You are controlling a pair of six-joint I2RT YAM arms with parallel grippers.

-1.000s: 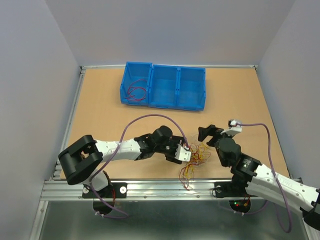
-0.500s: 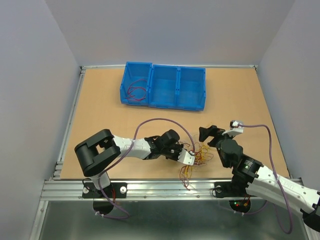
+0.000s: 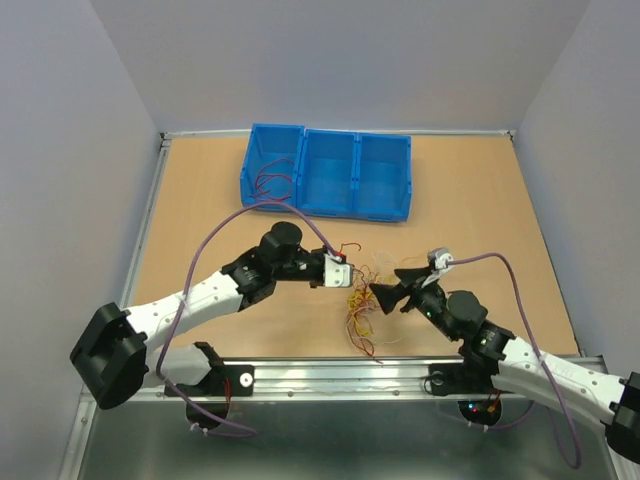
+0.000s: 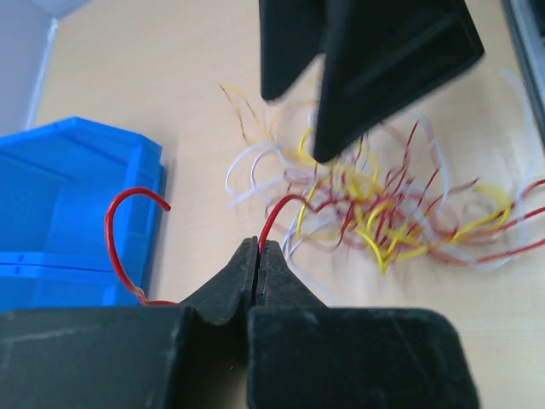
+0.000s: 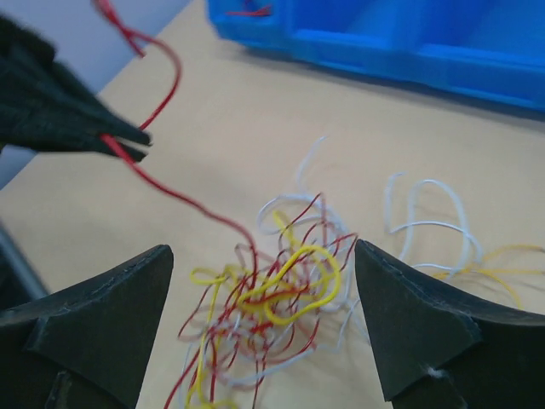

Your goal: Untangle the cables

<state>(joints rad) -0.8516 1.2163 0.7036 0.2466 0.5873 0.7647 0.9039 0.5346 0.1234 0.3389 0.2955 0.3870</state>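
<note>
Clenched, my left gripper (image 3: pixel 345 276) sits just beside the cables (image 3: pixel 362 312) on the table (image 3: pixel 200 200), seen from above; my right gripper (image 3: pixel 380 293) is close on their other side. At the left wrist, it pinches one red wire (image 4: pixel 274 215) leading from the pile. At the right wrist, that gripper (image 5: pixel 262 256) gapes over the pile. I judge I'm teasing out one strand; next, pin the pile and draw it clear.

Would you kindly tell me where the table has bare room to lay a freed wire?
Bare table lies left of the blue bins and right of them, toward the far corners. The near centre is crowded: the tangle lies where the left tool and right tool meet.
</note>
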